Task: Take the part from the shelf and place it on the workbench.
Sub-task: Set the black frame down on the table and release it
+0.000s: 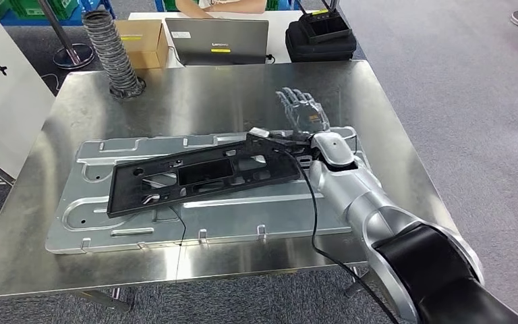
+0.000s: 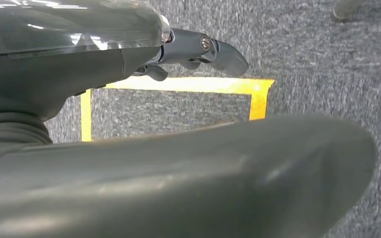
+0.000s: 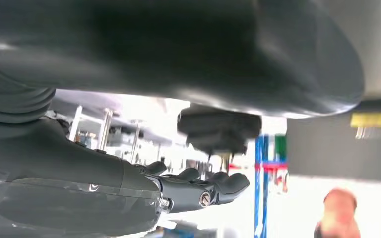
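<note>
Right hand (image 1: 305, 112) fingers (image 1: 295, 100) spread and extended, palm down, holding nothing, hovering over the workbench (image 1: 195, 94) just past the far right end of the part (image 1: 202, 174). Right wrist view shows the same fingers (image 3: 198, 184) straight and apart. Part, a long black plastic frame, lies flat and slightly diagonal on a stamped silver metal panel (image 1: 175, 226) on the workbench. Black cable (image 1: 313, 223) runs along the right arm. Left hand (image 2: 198, 49) hangs over grey carpet with yellow floor tape (image 2: 188, 85); fingers loosely extended, nothing held. Behind the workbench: laptop (image 1: 217, 40), cardboard box (image 1: 141, 42), ribbed hose (image 1: 111, 50), black case (image 1: 320, 37), a person's arms (image 1: 219, 5).
</note>
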{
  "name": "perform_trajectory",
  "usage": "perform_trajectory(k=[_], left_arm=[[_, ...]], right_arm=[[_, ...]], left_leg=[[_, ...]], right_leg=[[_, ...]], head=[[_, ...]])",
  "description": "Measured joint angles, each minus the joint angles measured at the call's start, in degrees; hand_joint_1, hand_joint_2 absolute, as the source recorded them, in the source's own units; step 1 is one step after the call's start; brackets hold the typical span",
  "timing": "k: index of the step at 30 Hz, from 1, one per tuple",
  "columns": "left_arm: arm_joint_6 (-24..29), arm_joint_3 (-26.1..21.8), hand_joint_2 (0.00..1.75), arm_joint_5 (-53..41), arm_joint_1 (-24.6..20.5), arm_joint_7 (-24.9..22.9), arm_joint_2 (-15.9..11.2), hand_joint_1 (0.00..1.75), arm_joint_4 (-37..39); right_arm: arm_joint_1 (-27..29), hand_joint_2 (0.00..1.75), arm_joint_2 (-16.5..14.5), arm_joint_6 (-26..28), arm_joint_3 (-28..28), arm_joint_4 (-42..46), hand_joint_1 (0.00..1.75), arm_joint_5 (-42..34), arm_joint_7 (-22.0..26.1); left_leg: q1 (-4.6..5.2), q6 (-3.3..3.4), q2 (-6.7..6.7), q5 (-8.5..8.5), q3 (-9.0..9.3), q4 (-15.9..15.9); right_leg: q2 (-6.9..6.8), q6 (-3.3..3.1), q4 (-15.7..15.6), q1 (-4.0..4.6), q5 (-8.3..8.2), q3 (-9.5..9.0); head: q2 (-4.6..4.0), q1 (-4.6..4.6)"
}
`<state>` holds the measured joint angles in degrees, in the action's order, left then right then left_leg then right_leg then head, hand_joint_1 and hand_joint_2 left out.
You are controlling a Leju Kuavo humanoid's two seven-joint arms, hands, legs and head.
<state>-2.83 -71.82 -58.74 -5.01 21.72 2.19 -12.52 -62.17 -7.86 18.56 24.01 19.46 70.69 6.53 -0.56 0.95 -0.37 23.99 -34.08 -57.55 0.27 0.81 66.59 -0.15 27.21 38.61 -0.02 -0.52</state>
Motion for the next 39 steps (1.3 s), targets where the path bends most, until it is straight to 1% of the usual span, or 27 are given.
perform_trajectory(k=[1, 2, 3, 5, 7, 8, 11, 12, 13, 14, 15, 17, 18, 21, 22, 24, 26, 27, 28, 29, 31, 32, 33, 36, 37, 38, 39], left_arm=[[0.0, 0.0, 0.00, 0.0, 0.0, 0.1, 0.0, 0.00, 0.0], [-0.1, 0.0, 0.00, 0.0, -0.1, 0.1, 0.0, 0.00, 0.0], [-0.2, 0.0, 0.00, 0.0, -0.1, 0.2, 0.0, 0.00, 0.0], [-0.5, 0.0, 0.00, -0.1, -0.1, 0.3, 0.0, 0.00, 0.0], [-0.8, 0.0, 0.00, -0.2, -0.1, 0.5, 0.0, 0.00, 0.0], [-0.9, 0.0, 0.00, -0.2, -0.1, 0.5, 0.0, 0.00, 0.0], [-1.3, -0.1, 0.00, 0.2, 0.0, 0.6, 0.0, 0.00, 0.0], [-1.4, -0.2, 0.00, 0.5, 0.1, 0.6, 0.0, 0.00, 0.0], [-1.4, -0.5, 0.00, 0.8, 0.2, 0.7, 0.0, 0.00, 0.0], [-1.5, -0.7, 0.00, 1.2, 0.3, 0.7, 0.0, 0.00, 0.0], [-1.5, -1.0, 0.00, 1.5, 0.5, 0.8, 0.0, 0.00, 0.0], [-1.5, -1.4, 0.00, 2.0, 0.9, 1.0, 0.0, 0.00, 0.0], [-1.5, -1.7, 0.00, 2.2, 1.0, 1.0, 0.1, 0.00, 0.0], [-1.7, -2.4, 0.00, 2.3, 1.3, 1.2, 0.2, 0.00, 0.0], [-1.7, -2.6, 0.00, 2.2, 1.3, 1.3, 0.2, 0.00, 0.0], [-1.4, -2.9, 0.00, 2.0, 1.3, 1.6, 0.2, 0.00, 0.2], [-1.3, -3.3, 0.00, 1.7, 1.2, 1.7, 0.2, 0.00, 0.5], [-1.6, -3.6, 0.00, 1.7, 1.2, 1.6, 0.2, 0.00, 0.6], [-1.9, -3.7, 0.00, 1.6, 1.2, 1.5, 0.3, 0.00, 0.6], [-2.2, -3.9, 0.00, 1.6, 1.2, 1.4, 0.3, 0.00, 0.6], [-2.7, -4.1, 0.00, 1.4, 1.1, 1.3, 0.4, 0.00, 0.6], [-2.9, -4.2, 0.00, 1.2, 1.1, 1.3, 0.4, 0.00, 0.6], [-3.1, -4.3, 0.00, 1.1, 1.1, 1.3, 0.5, 0.00, 0.6], [-3.6, -4.8, 0.00, 0.9, 1.1, 1.4, 0.6, 0.00, 0.6], [-3.6, -5.0, 0.00, 0.9, 1.1, 1.3, 0.6, 0.00, 0.6], [-3.7, -5.1, 0.00, 0.9, 1.1, 1.3, 0.7, 0.00, 0.6], [-3.7, -5.2, 0.00, 0.8, 1.0, 1.3, 0.7, 0.00, 0.6]], right_arm=[[-0.3, 0.00, 0.4, 2.0, -0.5, 0.4, 0.00, -1.8, 1.3], [-0.4, 0.00, 0.7, 4.8, -1.5, 0.9, 0.00, -4.8, 3.5], [-0.1, 0.00, 1.0, 8.6, -3.0, 2.0, 0.00, -8.7, 6.7], [1.3, 0.00, 1.6, 16.3, -7.7, 5.6, 0.00, -17.2, 15.0], [3.2, 0.00, 2.0, 20.3, -13.7, 11.0, 0.00, -23.0, 22.4], [4.4, 0.00, 2.1, 21.1, -17.0, 14.6, 0.00, -24.9, 25.5], [10.4, 0.00, 1.7, 21.5, -26.4, 30.0, 0.00, -27.3, 31.7], [12.9, 0.00, 1.5, 21.5, -29.1, 36.1, 0.00, -27.7, 32.6], [15.4, 0.00, 1.4, 21.6, -31.5, 42.3, 0.00, -28.1, 33.0], [17.9, 0.00, 1.4, 21.6, -33.7, 48.3, 0.00, -28.6, 33.2], [20.4, 0.00, 1.5, 21.6, -35.6, 53.9, 0.00, -29.1, 33.2], [25.5, 0.00, 1.8, 21.6, -39.2, 64.3, 0.00, -29.7, 33.3], [28.2, 0.00, 2.1, 21.6, -40.9, 69.3, 0.00, -30.0, 33.4], [37.3, 0.00, 2.8, 21.6, -45.6, 82.0, 0.00, -32.4, 33.4], [40.1, 0.00, 3.1, 21.6, -47.1, 85.1, 0.00, -33.6, 33.4], [45.2, 0.00, 4.1, 21.6, -50.1, 89.7, 0.00, -35.9, 33.3], [49.9, 0.00, 5.0, 21.5, -52.9, 92.6, 0.00, -37.4, 33.3], [52.2, 0.00, 5.1, 21.5, -54.1, 93.6, 0.00, -37.9, 33.3], [54.3, 0.00, 5.1, 21.5, -55.3, 94.3, 0.00, -38.4, 33.3], [56.2, 0.00, 5.0, 21.5, -56.4, 94.8, 0.00, -39.0, 33.3], [59.4, 0.00, 5.0, 21.5, -58.6, 95.3, 0.00, -40.2, 33.3], [60.9, 0.00, 5.0, 21.5, -59.7, 95.3, 0.00, -40.7, 33.3], [62.3, 0.00, 4.9, 21.5, -60.8, 95.3, 0.00, -41.3, 33.3], [65.6, 0.00, 4.6, 21.5, -63.5, 94.7, 0.00, -42.6, 33.3], [66.5, 0.00, 4.5, 21.5, -64.2, 94.3, 0.00, -42.9, 33.3], [67.2, 0.00, 4.4, 21.5, -64.9, 93.7, 0.00, -43.1, 33.3], [67.8, 0.00, 4.2, 21.5, -65.4, 92.9, 0.00, -43.3, 33.4]], left_leg=[[0.15, -0.13, 0.00, 0.07, -0.05, -0.1], [0.25, -0.30, 0.02, 0.12, -0.12, -0.2], [0.31, -0.51, 0.04, 0.15, -0.19, -0.2], [0.35, -1.02, 0.05, 0.14, -0.23, -0.2], [0.31, -1.56, 0.05, 1.11, -0.64, -1.3], [0.27, -1.83, 0.07, 2.49, -1.52, -3.4], [-0.11, -2.39, 0.10, 7.78, -6.40, -14.4], [-0.16, -2.47, 0.11, 8.22, -7.37, -16.5], [-0.18, -2.48, 0.12, 7.50, -7.27, -16.4], [-0.21, -2.42, 0.12, 5.80, -6.00, -13.9], [-0.23, -2.30, 0.10, 3.64, -3.83, -9.7], [-0.11, -1.88, -0.03, 1.32, 0.13, -2.5], [-0.03, -1.61, -0.08, 1.14, 1.10, -0.8], [-0.02, -0.56, -0.11, 1.40, 1.52, 0.1], [-0.09, -0.17, -0.10, 1.32, 1.64, 0.3], [-0.16, 0.40, -0.01, 1.15, 1.74, 0.6], [-0.02, 0.66, 0.05, 1.19, 1.60, 0.6], [0.04, 0.71, 0.06, 1.21, 1.57, 0.6], [0.08, 0.73, 0.07, 1.23, 1.56, 0.6], [0.12, 0.72, 0.07, 1.25, 1.60, 0.5], [0.21, 0.57, 0.05, 1.21, 1.74, 0.5], [0.31, 0.43, 0.01, 1.19, 1.78, 0.4], [0.39, 0.22, -0.01, 1.14, 1.77, 0.3], [0.44, -0.66, -0.01, 1.02, 1.63, 0.2], [0.43, -0.96, 0.01, 1.62, 1.47, -0.2], [0.41, -1.23, 0.04, 2.97, 1.01, -1.6], [0.37, -1.43, 0.06, 5.08, 0.12, -4.1]], right_leg=[[-0.04, -0.32, -4.1, 0.16, -1.60, -1.96], [-0.07, -0.59, -6.9, 0.30, -2.49, -3.20], [-0.09, -0.80, -8.4, 0.43, -2.77, -3.81], [-0.14, -1.17, -8.8, 0.45, -2.78, -3.84], [-0.38, -1.70, -9.2, 0.17, -2.95, -4.16], [-0.55, -1.97, -9.4, 0.01, -3.02, -4.34], [-0.97, -2.31, -9.4, 0.02, -2.84, -4.57], [-1.05, -2.28, -9.4, 0.03, -2.75, -4.65], [-1.08, -2.18, -9.4, 0.03, -2.63, -4.80], [-1.11, -2.02, -9.4, 0.00, -2.46, -5.02], [-1.12, -1.81, -9.3, -0.02, -2.26, -5.28], [-1.11, -1.33, -9.2, 0.13, -1.91, -5.53], [-1.09, -1.06, -9.2, 0.21, -1.82, -5.56], [-1.02, -0.08, -9.3, 0.26, -1.62, -5.84], [-0.92, 0.26, -8.7, 0.19, -0.98, -5.67], [-0.61, 0.83, -3.8, -0.01, 2.15, -3.46], [-0.45, 1.15, 4.4, -0.11, 5.92, 0.46], [-0.43, 1.23, 7.0, -0.15, 6.67, 1.77], [-0.42, 1.24, 7.5, -0.18, 6.26, 1.98], [-0.42, 1.17, 5.3, -0.20, 4.80, 0.90], [-0.43, 0.79, -3.2, -0.16, 1.07, -3.60], [-0.43, 0.53, -6.8, -0.06, -0.25, -5.42], [-0.41, 0.27, -8.8, 0.07, -0.91, -6.43], [-0.40, -0.64, -9.5, 0.17, -1.60, -6.43], [-0.45, -1.07, -9.8, 0.04, -1.90, -6.36], [-0.52, -1.49, -10.0, -0.11, -2.23, -6.22], [-0.59, -1.82, -10.2, -0.21, -2.56, -5.97]], head=[[0.00, 0.00], [0.00, 0.00], [0.01, 0.00], [0.01, 0.00], [0.00, 0.00], [0.00, 0.00], [0.00, 0.00], [0.00, 0.00], [0.00, 0.00], [0.00, 0.00], [0.00, 0.00], [0.00, -0.01], [0.00, -0.01], [0.00, 0.00], [0.00, 0.00], [0.00, 0.00], [0.00, 0.00], [0.00, 0.00], [0.00, 0.00], [0.00, 0.00], [0.00, 0.00], [0.00, 0.00], [0.00, 0.00], [0.00, 0.00], [0.00, 0.00], [0.00, 0.00], [0.00, 0.00]])
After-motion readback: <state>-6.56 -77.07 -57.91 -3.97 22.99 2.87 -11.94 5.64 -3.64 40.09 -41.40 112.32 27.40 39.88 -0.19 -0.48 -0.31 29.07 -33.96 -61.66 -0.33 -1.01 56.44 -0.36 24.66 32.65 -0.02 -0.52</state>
